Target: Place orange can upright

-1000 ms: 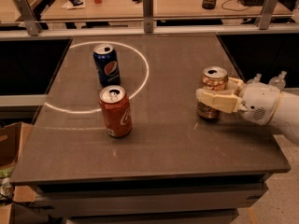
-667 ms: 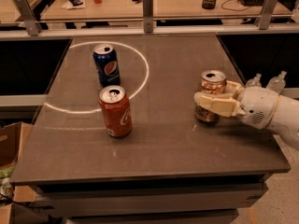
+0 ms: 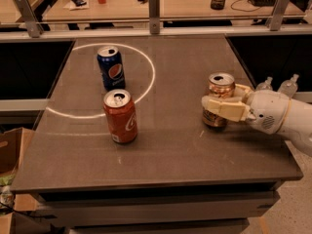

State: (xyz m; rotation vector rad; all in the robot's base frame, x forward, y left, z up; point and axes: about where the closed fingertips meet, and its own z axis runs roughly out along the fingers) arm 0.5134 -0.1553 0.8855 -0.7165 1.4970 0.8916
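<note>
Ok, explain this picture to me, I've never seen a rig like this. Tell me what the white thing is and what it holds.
The white thing entering from the right is a robot arm. Its gripper has two fingers, which are opening around the orange can. That can stands upright on the dark table. The picture is taken from above the table's near edge, looking down. Two more cans stand upright: a blue Pepsi can inside a white ring, and a red cola can nearer the camera.

Cream jaws open around the copper orange can [image 3: 220, 87]; red cola can [image 3: 120, 117], blue Pepsi can [image 3: 110, 68]
</note>
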